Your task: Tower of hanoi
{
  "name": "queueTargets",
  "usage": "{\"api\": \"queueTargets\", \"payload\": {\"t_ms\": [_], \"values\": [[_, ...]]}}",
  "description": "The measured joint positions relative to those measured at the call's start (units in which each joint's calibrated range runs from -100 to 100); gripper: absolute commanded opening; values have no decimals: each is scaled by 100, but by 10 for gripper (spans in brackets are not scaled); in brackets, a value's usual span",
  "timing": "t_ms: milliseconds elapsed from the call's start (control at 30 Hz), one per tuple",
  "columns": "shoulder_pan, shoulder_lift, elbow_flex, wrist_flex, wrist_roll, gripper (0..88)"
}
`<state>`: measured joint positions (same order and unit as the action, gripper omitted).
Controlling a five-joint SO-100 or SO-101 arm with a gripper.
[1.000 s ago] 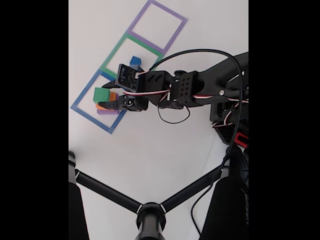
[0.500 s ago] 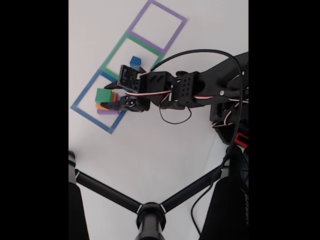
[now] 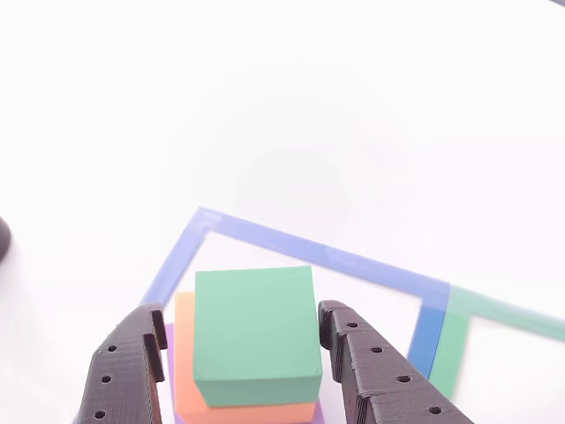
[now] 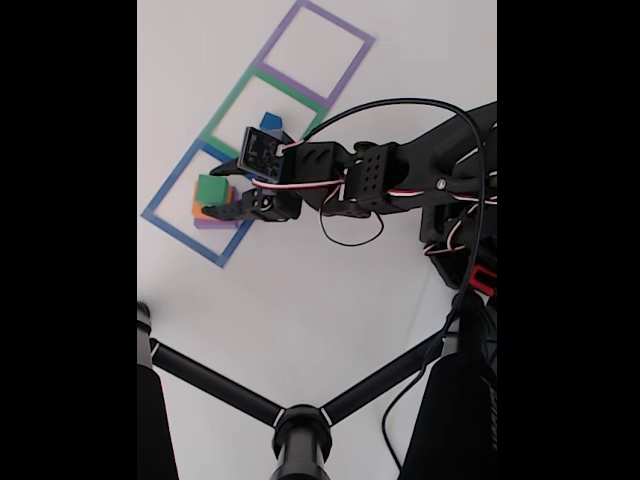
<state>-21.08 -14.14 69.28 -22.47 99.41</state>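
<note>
The green block (image 3: pixel 256 331) sits on top of the orange block (image 3: pixel 184 353), which rests on the purple block (image 4: pixel 213 224), all inside the blue square outline (image 3: pixel 309 252). In the fixed view this stack, with its green block (image 4: pixel 212 188), stands at the left. My gripper (image 3: pixel 240 311) is open and straddles the green block, one black finger on each side; the left finger (image 3: pixel 132 371) stands clearly apart from it. The gripper (image 4: pixel 215 190) reaches in from the right. The small blue cube (image 4: pixel 270 122) lies in the green outline (image 4: pixel 228 108), behind the wrist.
A purple outline (image 4: pixel 345 75) lies beyond the green one on the white table. A black stand with three legs (image 4: pixel 300 430) fills the near part of the fixed view. My arm's body and cables (image 4: pixel 440 190) are at the right.
The green block has shifted slightly right and come down onto the orange block. The gripper moved with it and now stands open around it.
</note>
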Motion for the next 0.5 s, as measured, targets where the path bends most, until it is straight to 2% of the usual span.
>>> {"api": "queueTargets", "payload": {"t_ms": [500], "values": [[0,0,-113,0,0,228]]}}
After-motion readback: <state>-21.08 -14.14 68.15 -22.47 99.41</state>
